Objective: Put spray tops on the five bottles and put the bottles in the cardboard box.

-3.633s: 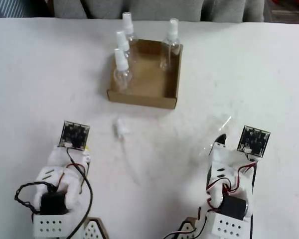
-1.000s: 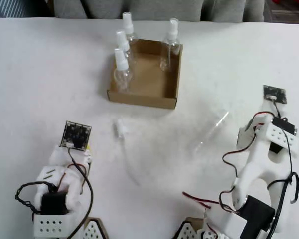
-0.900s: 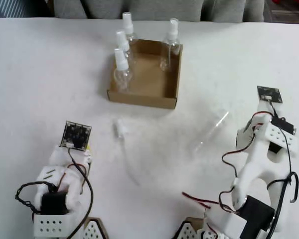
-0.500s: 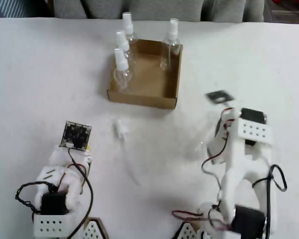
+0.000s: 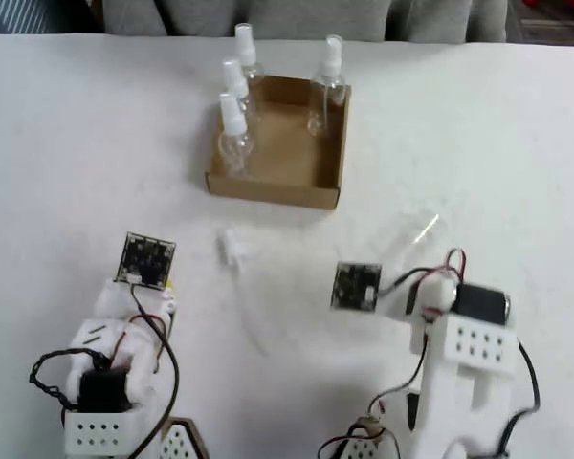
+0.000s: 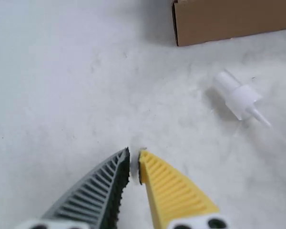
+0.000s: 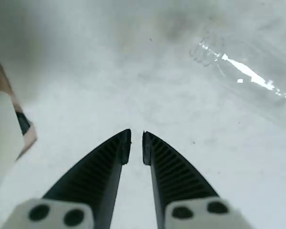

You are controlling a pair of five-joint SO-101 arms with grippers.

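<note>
**Four capped bottles at the box, one bare bottle on the table**

We see the cardboard box [image 5: 268,189] at the far middle of the table. Three capped bottles [image 5: 234,143] stand along its left side and a fourth capped bottle [image 5: 327,86] at its far right corner. The uncapped bottle [image 5: 407,251] lies on its side to the right, nearer than the box. The loose spray top [image 5: 231,247] lies just near of the box's left front corner, well apart from that bottle. Our left gripper [image 6: 134,164] is clenched on nothing, low over the table near left, with the spray top beyond it. Our right gripper [image 7: 136,145] is likewise closed and empty, beside the lying bottle.
</note>
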